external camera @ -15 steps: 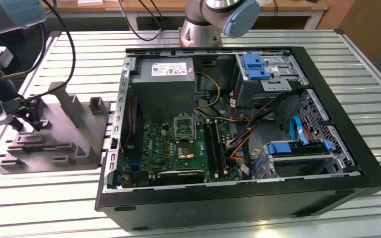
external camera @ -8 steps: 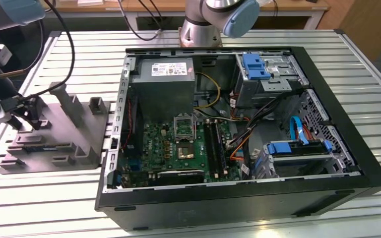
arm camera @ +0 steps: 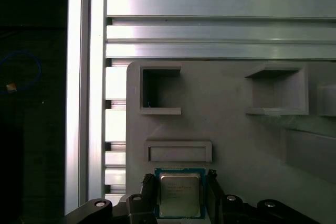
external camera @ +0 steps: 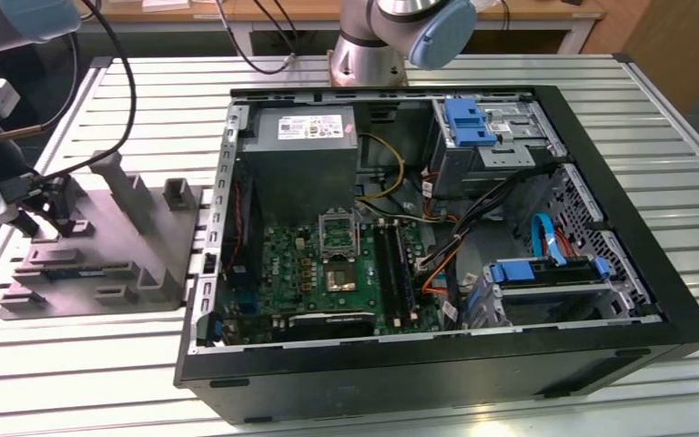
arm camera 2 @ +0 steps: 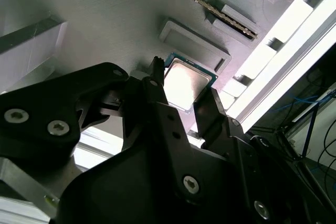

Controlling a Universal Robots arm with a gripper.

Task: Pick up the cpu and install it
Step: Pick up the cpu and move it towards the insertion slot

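Squarely gripped: cpu at the tray's edge

Over at the exterior view's left, the black two-fingered gripper (external camera: pixel 48 218) sits low over the large grey moulded tray (external camera: pixel 161 273) with upright posts, which lies along the edge of the slatted aluminium table (external camera: pixel 70 364). In the first wrist view its fingers (arm camera: pixel 149 195) are clamped on opposite sides of the small, square, silvery cpu (arm camera: pixel 179 192), which lies flat on the tray close to its edge. Further right stands the open black computer case (external camera: pixel 422 382).
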